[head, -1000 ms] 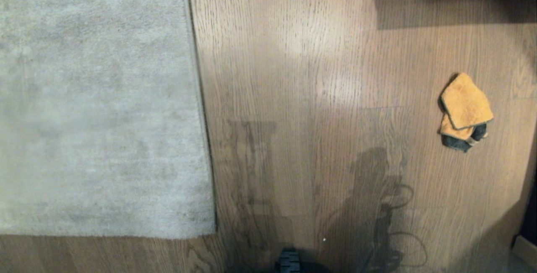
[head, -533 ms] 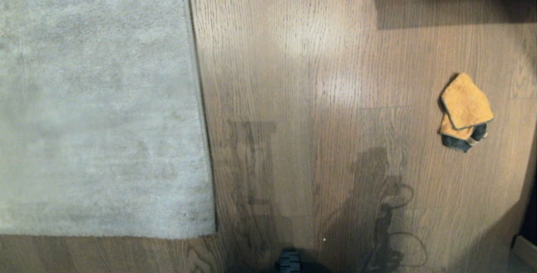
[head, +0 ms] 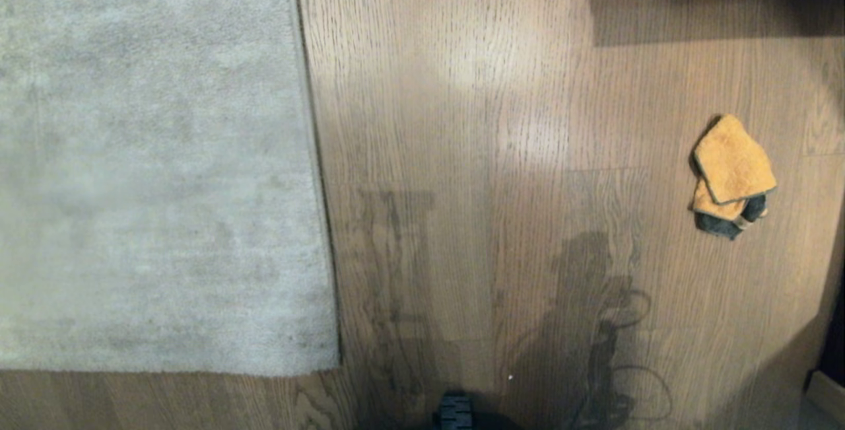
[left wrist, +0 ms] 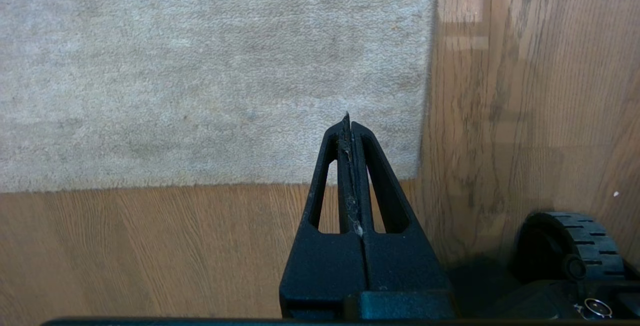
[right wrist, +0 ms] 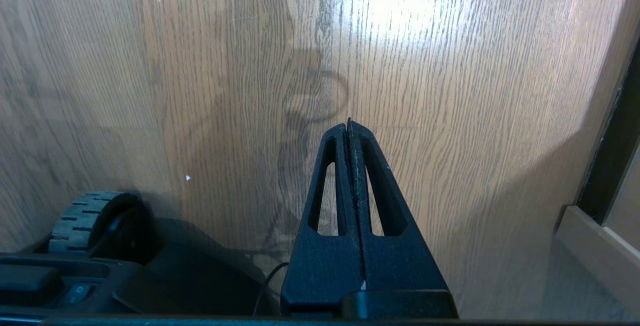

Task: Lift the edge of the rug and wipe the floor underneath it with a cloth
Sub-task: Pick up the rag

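Nothing started yet — I judge this to be the step before any reach. In the head view neither arm shows. The rug (head: 152, 166) lies flat on my left, its edge (head: 317, 172) running straight away from me down to a near corner. The cloth (head: 731, 176) sits crumpled on the floor (head: 495, 119) well to my right, well apart from the rug, grey bit at its near end.

Left pincer (left wrist: 348, 121) — jaws pressed together, holding nothing, hanging over the rug's near corner beside the base wheel (left wrist: 575, 246). Right pincer (right wrist: 349, 125) — likewise closed and empty, over bare floor; only a dark scrap of the cloth shows at the far margin of that view.

Next move, as I read it: open the right pincer and reach out to the cloth, then open the left one and bring it low to the edge near the corner, so one finger can slide under the border. The edge lies tight to the planks; catching it may take a shallow approach.
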Tool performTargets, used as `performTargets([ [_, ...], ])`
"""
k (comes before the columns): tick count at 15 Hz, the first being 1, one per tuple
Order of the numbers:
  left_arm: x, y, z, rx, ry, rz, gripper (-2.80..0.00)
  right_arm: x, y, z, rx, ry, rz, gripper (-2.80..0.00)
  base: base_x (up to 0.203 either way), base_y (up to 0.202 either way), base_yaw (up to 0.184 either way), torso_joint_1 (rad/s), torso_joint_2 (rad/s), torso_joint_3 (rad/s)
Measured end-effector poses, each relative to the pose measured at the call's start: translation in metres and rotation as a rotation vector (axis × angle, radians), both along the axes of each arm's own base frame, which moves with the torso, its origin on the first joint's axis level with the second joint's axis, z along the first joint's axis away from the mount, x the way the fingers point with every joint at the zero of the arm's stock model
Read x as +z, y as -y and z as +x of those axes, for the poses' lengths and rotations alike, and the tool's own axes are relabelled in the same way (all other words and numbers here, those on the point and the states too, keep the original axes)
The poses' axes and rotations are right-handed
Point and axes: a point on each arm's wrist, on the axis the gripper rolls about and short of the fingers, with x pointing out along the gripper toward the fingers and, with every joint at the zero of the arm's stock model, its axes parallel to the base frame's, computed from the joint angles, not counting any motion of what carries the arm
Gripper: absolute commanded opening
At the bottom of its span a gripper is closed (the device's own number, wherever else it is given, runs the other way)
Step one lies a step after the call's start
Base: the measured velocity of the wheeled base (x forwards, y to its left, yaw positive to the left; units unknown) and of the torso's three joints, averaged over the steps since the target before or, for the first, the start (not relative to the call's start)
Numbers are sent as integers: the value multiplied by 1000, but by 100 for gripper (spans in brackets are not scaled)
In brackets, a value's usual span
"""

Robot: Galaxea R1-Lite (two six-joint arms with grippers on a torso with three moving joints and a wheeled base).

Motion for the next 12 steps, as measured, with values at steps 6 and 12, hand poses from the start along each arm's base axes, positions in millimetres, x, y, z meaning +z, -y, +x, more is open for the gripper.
performTargets([
  [6,0,0,0,0,0,0,-280,13,0,-4,21,18,-46,-280,0,0,0,0,0,0],
  [12,0,0,0,0,0,0,-280,46,0,2,24,-84,-25,-280,0,0,0,0,0,0],
])
